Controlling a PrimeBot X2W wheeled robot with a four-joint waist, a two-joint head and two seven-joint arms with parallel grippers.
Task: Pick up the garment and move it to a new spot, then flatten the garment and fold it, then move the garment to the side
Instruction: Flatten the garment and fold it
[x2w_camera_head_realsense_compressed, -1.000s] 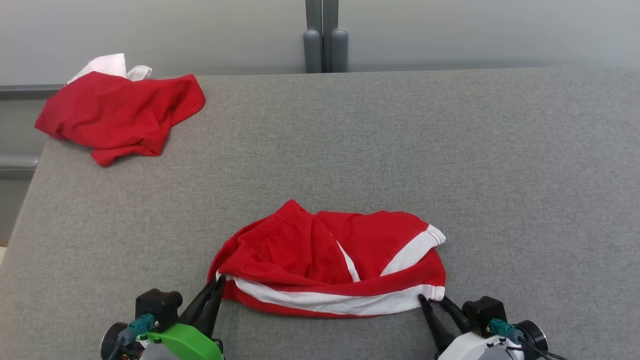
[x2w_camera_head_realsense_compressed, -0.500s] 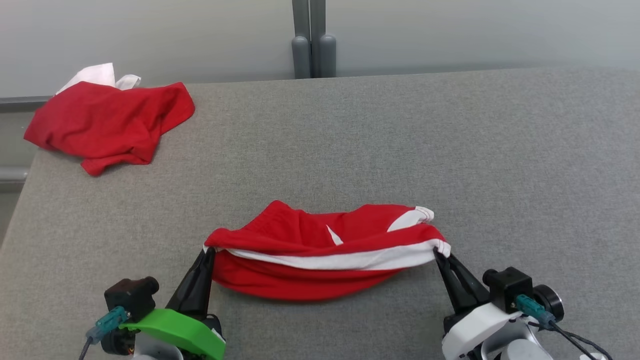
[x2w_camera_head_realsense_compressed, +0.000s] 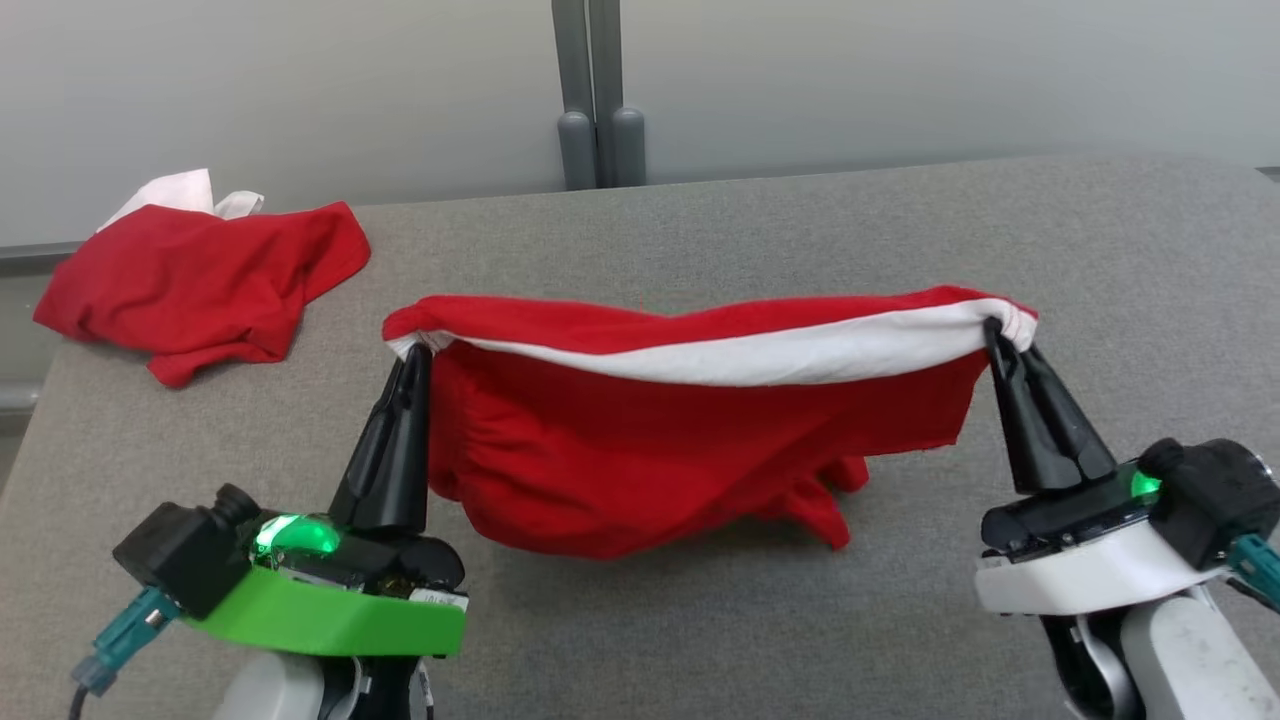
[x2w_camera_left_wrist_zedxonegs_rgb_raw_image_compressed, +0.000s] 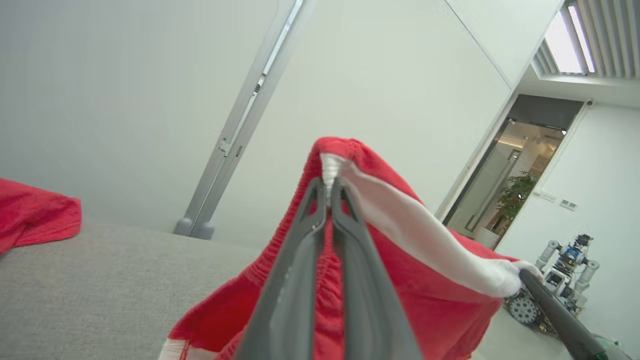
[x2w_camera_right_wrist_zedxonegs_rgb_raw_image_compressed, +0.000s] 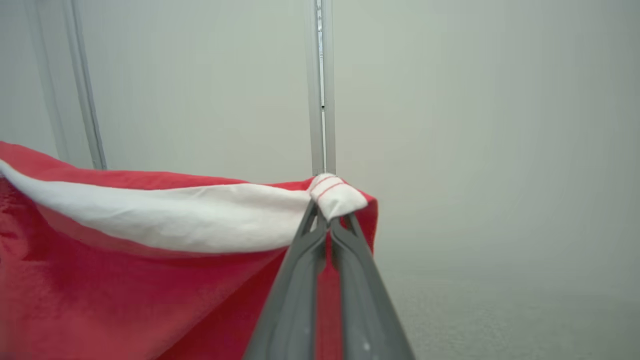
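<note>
Left tool (x2w_camera_head_realsense_compressed: 413, 352) and right tool (x2w_camera_head_realsense_compressed: 992, 330) are both pinching fully shut on the red garment (x2w_camera_head_realsense_compressed: 680, 450). Its white band is stretching taut between them, and the soft wrinkled cloth is sagging over the grey felt-textured desk (x2w_camera_head_realsense_compressed: 700, 230) at 6 o'clock.

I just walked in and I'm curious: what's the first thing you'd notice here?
The red shorts with a white stripe, held up in the middle over the grey table, stretched between the left gripper and the right gripper. Then another red cloth, crumpled at the table's far left corner.
</note>
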